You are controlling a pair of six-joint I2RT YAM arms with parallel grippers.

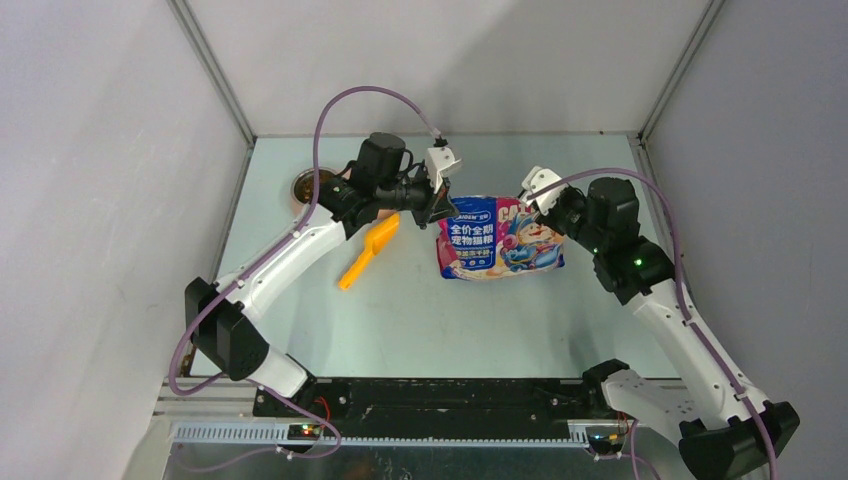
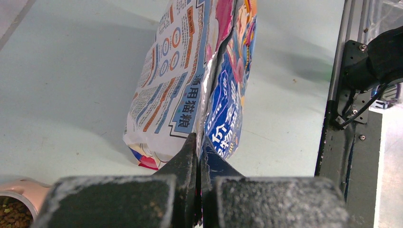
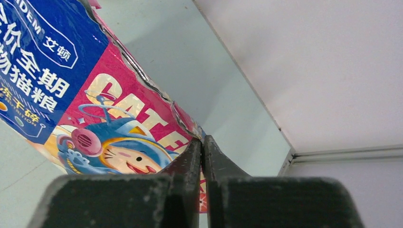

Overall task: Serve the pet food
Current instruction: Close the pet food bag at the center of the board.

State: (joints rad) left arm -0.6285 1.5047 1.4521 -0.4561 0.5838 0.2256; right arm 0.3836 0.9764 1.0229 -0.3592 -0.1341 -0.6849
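Tabletop (image 1: 420,320) holds an orange scoop (image 1: 368,250), seen only overhead, near the bag (image 1: 495,250).

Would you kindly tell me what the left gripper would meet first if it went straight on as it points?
The glossy blue, pink and red cat food bag: the left gripper is shut on its edge, so it would likely push straight into it.

pet food bag (image 1: 500,238) | glossy blue-pink | torn top | standing mid-table

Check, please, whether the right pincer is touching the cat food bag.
Touching. The right wrist view shows the right pincer closed on the jagged top edge of the cat food bag, with no gap between them.
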